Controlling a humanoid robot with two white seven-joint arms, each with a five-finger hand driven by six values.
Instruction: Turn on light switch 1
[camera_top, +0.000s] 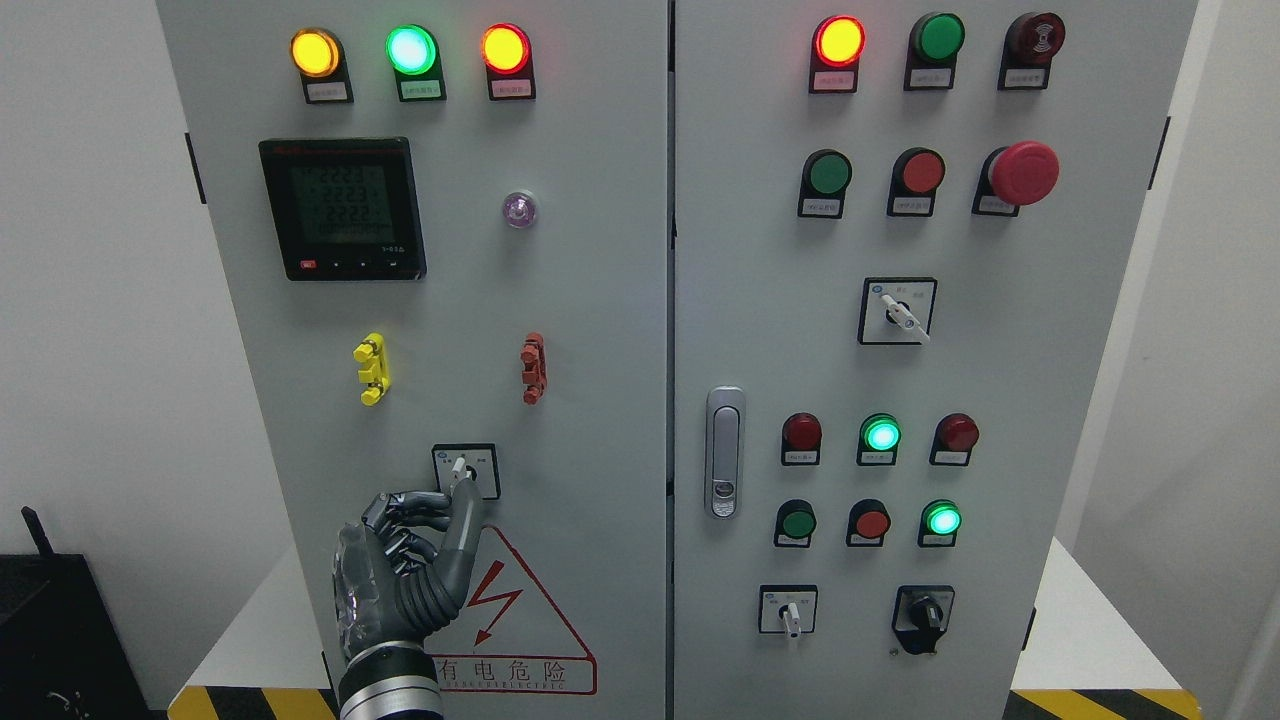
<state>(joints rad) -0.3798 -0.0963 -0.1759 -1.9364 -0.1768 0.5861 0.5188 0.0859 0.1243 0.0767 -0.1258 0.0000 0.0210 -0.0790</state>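
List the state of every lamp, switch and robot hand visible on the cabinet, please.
Top-left lamps: yellow, green, red lit.
Top-right red lamp: lit.
Top-right green lamp: off.
Two lower green lamps: lit.
Meter display: on.
Rotary switch: lever pointing up-left.
Left robot hand: thumb tip at that switch, not gripping it.

The left hand (415, 560) reaches up beneath the rotary switch (465, 470), thumb (465, 505) touching its knob.

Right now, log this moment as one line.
left hand: thumb tip at rotary switch | other fingers curled | right hand: not in view | cabinet lamps lit
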